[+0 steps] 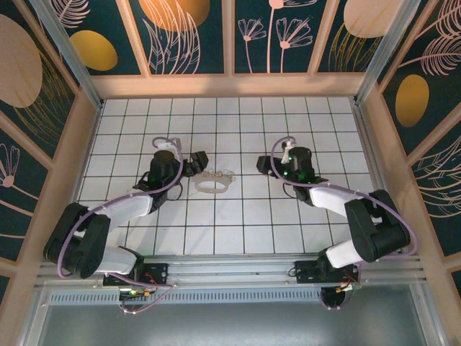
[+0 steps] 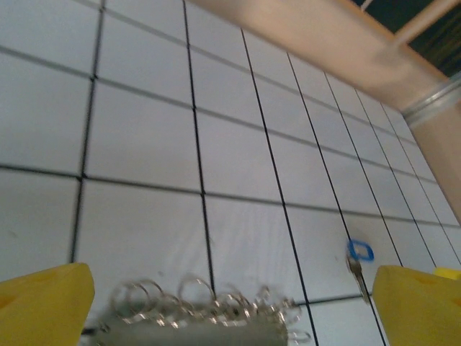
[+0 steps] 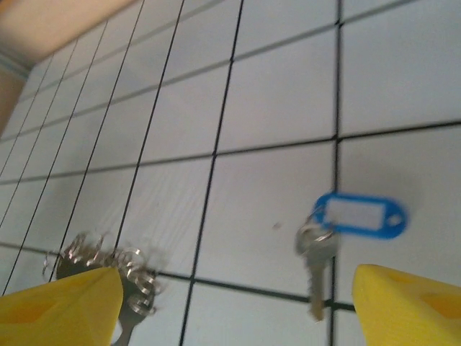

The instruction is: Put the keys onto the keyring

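The keyring (image 1: pixel 211 186) is a pale oval loop lying flat between the two arms, with a cluster of silvery rings (image 1: pixel 217 174) on its far side. In the left wrist view those rings (image 2: pixel 205 303) lie at the bottom edge between my open yellow fingers (image 2: pixel 45 303). The key with its blue tag (image 3: pixel 360 215) lies on the tiles just ahead of my right gripper (image 3: pixel 234 321), near its right finger (image 3: pixel 410 303). The right wrist view also has the rings (image 3: pixel 108 263) by its left finger. The blue-tagged key (image 2: pixel 358 252) lies well right of my left gripper (image 2: pixel 230 321). Both grippers (image 1: pixel 196 164) (image 1: pixel 265 164) are open and hold nothing.
The white tiled floor (image 1: pixel 230 223) runs out to wooden walls (image 1: pixel 230 85) at the back and on both sides. A metal rail (image 1: pixel 238 268) runs along the near edge by the arm bases.
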